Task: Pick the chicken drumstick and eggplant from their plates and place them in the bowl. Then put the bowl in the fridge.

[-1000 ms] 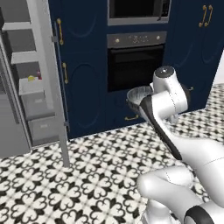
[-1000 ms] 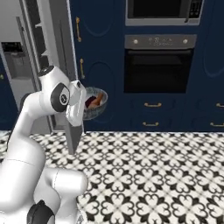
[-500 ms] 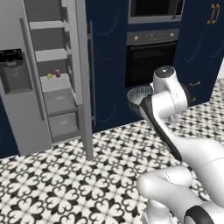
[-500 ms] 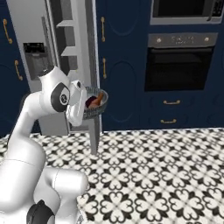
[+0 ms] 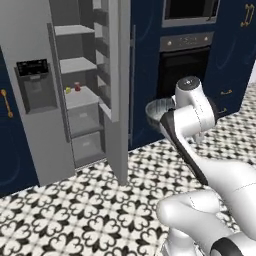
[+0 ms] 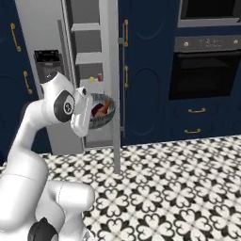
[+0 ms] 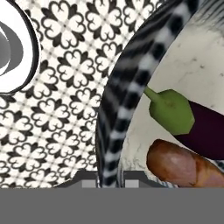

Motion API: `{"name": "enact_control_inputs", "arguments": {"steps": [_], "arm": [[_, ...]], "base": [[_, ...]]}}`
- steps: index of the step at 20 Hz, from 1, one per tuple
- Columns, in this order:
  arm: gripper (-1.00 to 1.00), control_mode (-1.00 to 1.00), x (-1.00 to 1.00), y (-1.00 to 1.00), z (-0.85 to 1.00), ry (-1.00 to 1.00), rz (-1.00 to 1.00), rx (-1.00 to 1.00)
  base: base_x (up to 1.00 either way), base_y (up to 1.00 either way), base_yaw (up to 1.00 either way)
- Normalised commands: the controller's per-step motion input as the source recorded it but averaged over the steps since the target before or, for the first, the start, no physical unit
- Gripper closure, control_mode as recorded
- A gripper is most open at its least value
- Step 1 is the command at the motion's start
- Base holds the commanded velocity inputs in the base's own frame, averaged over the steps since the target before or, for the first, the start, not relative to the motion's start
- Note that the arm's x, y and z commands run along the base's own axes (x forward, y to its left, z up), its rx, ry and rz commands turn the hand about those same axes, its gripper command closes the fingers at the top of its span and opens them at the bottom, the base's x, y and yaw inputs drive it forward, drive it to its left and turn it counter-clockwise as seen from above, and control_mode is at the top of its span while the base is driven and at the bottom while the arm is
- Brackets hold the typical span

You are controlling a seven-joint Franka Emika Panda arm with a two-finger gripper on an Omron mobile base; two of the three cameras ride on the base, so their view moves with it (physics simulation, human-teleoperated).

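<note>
1. Both foods are already loaded: the eggplant and the chicken drumstick lie inside the bowl, just above the claw's tips in the hand view and touching each other, so the picking half of the task looks finished
2. What is left, by my judgement, is the fridge half. The bowl is carried in the air over the patterned floor, not yet on any shelf
3. The claw sits at the bowl's striped rim, one dark tip on each side of the wall, so it appears clamped on the rim; the tips are mostly cut off at the bottom, so the contact itself is barely visible
4. In the right base view the bowl hangs just beyond the hand, with the reddish drumstick and something dark beside it showing over the rim
5. The fridge stands ahead of the claw with its door swung open, edge-on between the bowl and the compartment
6. Inside the fridge the grey shelves are mostly bare; the middle one holds two small items, one yellow-green and one red, too small to name
7. The bowl must pass around the door edge to reach a shelf; clipping it is the risk I see
</note>
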Motion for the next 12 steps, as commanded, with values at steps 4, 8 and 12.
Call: {"name": "enact_control_inputs", "arguments": {"steps": [4,8,12], "arm": [[1.00,1.00,0.00,0.00,0.00,0.00,0.00,0.00],[1.00,1.00,0.00,0.00,0.00,0.00,0.00,0.00],[1.00,1.00,0.00,0.00,0.00,0.00,0.00,0.00]], "base": [[0.98,1.00,-0.02],[1.00,0.84,0.00],[0.96,0.08,0.00]]}}
